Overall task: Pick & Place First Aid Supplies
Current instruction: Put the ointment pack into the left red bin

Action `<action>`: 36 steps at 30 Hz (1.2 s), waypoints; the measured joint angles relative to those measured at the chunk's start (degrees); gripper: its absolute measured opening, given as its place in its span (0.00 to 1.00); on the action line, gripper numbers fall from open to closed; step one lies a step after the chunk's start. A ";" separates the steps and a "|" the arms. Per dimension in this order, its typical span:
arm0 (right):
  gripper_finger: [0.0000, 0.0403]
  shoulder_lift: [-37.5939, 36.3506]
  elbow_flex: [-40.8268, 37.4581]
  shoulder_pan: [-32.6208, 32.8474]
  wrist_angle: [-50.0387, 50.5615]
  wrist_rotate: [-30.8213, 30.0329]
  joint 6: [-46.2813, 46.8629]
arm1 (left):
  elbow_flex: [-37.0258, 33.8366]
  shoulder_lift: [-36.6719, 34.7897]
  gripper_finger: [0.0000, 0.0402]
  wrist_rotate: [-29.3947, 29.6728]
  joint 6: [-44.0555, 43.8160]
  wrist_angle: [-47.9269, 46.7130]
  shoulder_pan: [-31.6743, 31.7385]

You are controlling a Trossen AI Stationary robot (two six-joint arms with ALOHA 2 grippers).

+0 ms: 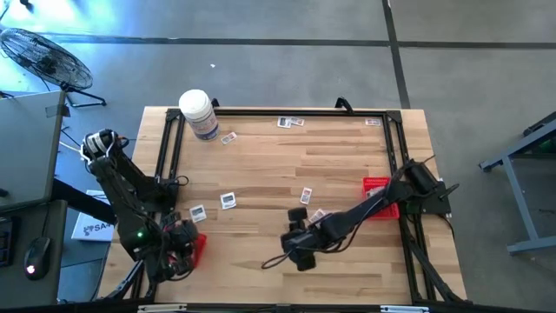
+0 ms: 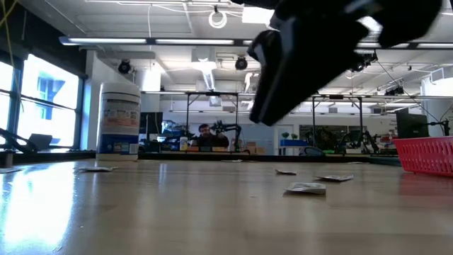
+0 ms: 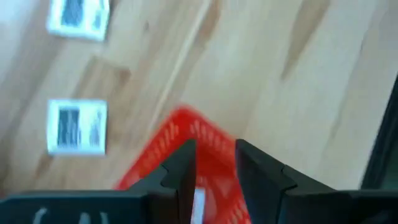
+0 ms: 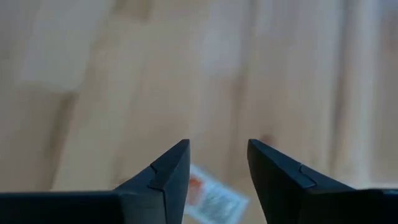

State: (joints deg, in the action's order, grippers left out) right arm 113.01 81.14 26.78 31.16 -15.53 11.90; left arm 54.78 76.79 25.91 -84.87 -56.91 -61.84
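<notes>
Overhead first: I take the jar [image 1: 199,114] at the table's [image 1: 287,174] far left corner as my landmark. One packet [image 1: 228,137] lies just beside the jar, two more [image 1: 291,122] sit along the far edge to the jar's right, and another [image 1: 373,123] is at the far right corner. Nearer the middle, well apart from the jar, I count four packets [image 1: 228,201]. My left gripper [image 1: 185,246] hangs over a red tray [image 1: 198,247] at the near left edge, straight down the table from the jar. My right gripper [image 1: 298,219] is over mid-table, with a second red tray [image 1: 380,196] behind its arm toward the right edge.

Low view: the jar stands upright at far left, packets [image 2: 306,188] lie flat on the table well to its right, and the red tray [image 2: 426,154] is at the right edge. A person sits in the room behind.

Left wrist view: my left gripper's fingers [image 3: 184,169] stand slightly apart over the tray's rim [image 3: 186,124], with something white between them low down; I cannot tell what it is. Two packets [image 3: 77,126] lie beside the tray.

Right wrist view: my right gripper's fingers [image 4: 172,173] are spread apart, holding nothing, and one packet [image 4: 211,198] with red print lies on the table between them.
</notes>
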 joint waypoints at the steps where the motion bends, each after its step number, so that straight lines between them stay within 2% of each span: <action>1: 0.38 0.40 0.00 0.46 0.28 0.92 -0.01 | -0.03 0.37 0.27 1.15 0.03 0.19 0.00; 5: 0.37 2.50 0.00 2.18 0.25 3.78 -0.75 | -0.03 3.20 0.27 0.47 2.17 4.15 -0.02; 13: 0.37 4.81 -0.02 2.69 -0.75 4.11 -1.29 | -0.06 9.20 0.27 -11.43 5.92 15.60 -0.04; 17: 0.37 4.79 -0.02 2.18 -1.42 4.01 -1.38 | -0.10 9.78 0.27 -18.43 3.14 16.70 -0.04; 28: 0.37 4.77 -0.02 1.71 -1.57 4.91 -1.22 | 2.78 9.60 0.27 -28.53 -1.52 16.91 -0.48; 33: 0.37 4.77 -0.02 1.74 -1.04 7.80 -1.41 | 6.61 9.56 0.27 -30.42 -4.42 14.61 -1.73; 36: 0.37 4.74 -0.02 1.82 0.43 7.53 -1.62 | 9.68 9.51 0.27 -25.77 -2.71 10.93 -2.12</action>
State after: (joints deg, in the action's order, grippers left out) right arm 117.75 81.12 28.60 31.59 -8.00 10.28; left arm 64.46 86.30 0.14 -87.58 -45.98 -63.96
